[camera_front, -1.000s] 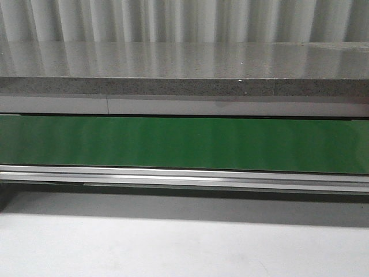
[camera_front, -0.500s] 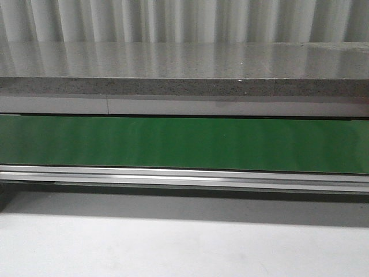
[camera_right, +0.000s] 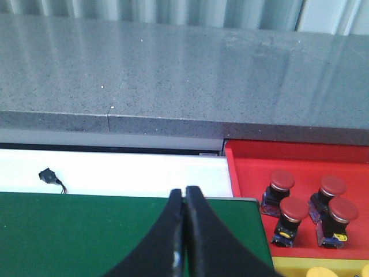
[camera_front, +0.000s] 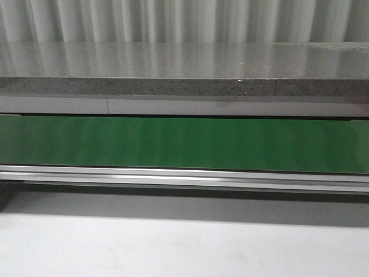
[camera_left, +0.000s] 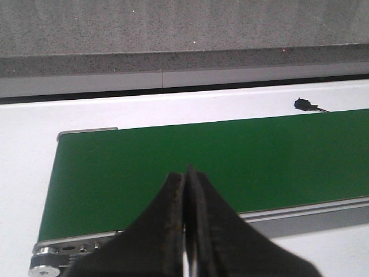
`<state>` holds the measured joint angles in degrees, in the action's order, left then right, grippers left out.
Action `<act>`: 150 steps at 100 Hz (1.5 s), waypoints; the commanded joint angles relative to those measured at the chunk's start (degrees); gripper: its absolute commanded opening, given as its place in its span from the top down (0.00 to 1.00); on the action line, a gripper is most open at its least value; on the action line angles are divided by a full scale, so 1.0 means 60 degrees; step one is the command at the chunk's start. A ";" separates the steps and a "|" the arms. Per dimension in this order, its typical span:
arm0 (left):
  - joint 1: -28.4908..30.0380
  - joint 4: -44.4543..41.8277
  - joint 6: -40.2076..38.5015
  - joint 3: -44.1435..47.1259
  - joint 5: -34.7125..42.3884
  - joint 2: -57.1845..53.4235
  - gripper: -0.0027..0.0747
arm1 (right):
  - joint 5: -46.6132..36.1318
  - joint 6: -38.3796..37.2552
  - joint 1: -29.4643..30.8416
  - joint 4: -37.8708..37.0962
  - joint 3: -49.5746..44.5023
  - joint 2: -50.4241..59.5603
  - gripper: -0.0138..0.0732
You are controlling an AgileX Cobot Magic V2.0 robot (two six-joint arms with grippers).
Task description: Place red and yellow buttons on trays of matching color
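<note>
The green conveyor belt [camera_front: 184,144] runs bare across the front view; no button lies on it. In the right wrist view a red tray [camera_right: 300,167] holds several red buttons [camera_right: 294,216], and the edge of a yellow tray [camera_right: 300,266] with yellow buttons [camera_right: 323,272] shows below it. My right gripper [camera_right: 184,193] is shut and empty over the belt's end [camera_right: 115,231] next to the red tray. My left gripper [camera_left: 185,173] is shut and empty over the belt's other end [camera_left: 173,150]. Neither gripper shows in the front view.
A grey stone ledge [camera_front: 184,69] runs behind the belt. A silver rail [camera_front: 184,176] borders the belt's near side, with white table [camera_front: 184,248] in front. A small black connector [camera_left: 302,104] lies on the white surface beyond the belt.
</note>
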<state>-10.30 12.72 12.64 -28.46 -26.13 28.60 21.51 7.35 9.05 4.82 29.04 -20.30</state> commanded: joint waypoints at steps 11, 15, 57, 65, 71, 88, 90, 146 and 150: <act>-0.0080 0.0155 0.0015 -0.0286 0.0655 0.0020 0.99 | -0.0995 0.0106 -0.0083 0.0058 -0.0830 0.1330 0.92; -0.0080 0.0155 0.0015 -0.0286 0.0655 0.0020 0.99 | -0.1043 0.0106 -0.0139 0.0058 -0.1094 0.1614 0.92; -0.0080 0.0155 0.0015 -0.0286 0.0655 0.0020 0.99 | -0.4129 -0.2542 -0.0378 -0.1823 -0.4324 0.3138 0.92; -0.0080 0.0155 0.0015 -0.0286 0.0655 0.0020 0.99 | -0.4261 -0.2541 -0.0632 -0.1789 -0.4803 0.3631 0.92; -0.0080 0.0155 0.0015 -0.0286 0.0655 0.0020 0.99 | -0.3928 -0.2541 -0.0891 -0.1776 -0.4913 0.3648 0.92; -0.0080 0.0155 0.0015 -0.0286 0.0675 0.0055 0.99 | -0.3478 -0.2541 -0.1257 -0.1776 -0.4921 0.3655 0.92; -0.0080 0.0155 0.0015 -0.0286 0.0675 0.0055 0.99 | -0.3478 -0.2541 -0.1257 -0.1776 -0.4921 0.3655 0.92; -0.0080 0.0155 0.0015 -0.0286 0.0675 0.0078 0.99 | -0.3478 -0.2541 -0.1257 -0.1776 -0.4921 0.3645 0.92; -0.0080 0.0155 0.0015 -0.0286 0.0675 0.0078 0.99 | -0.3478 -0.2541 -0.1257 -0.1776 -0.4921 0.3645 0.92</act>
<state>-10.30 12.72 12.64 -28.46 -26.13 28.47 4.71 -7.84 1.61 -5.11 -1.62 0.58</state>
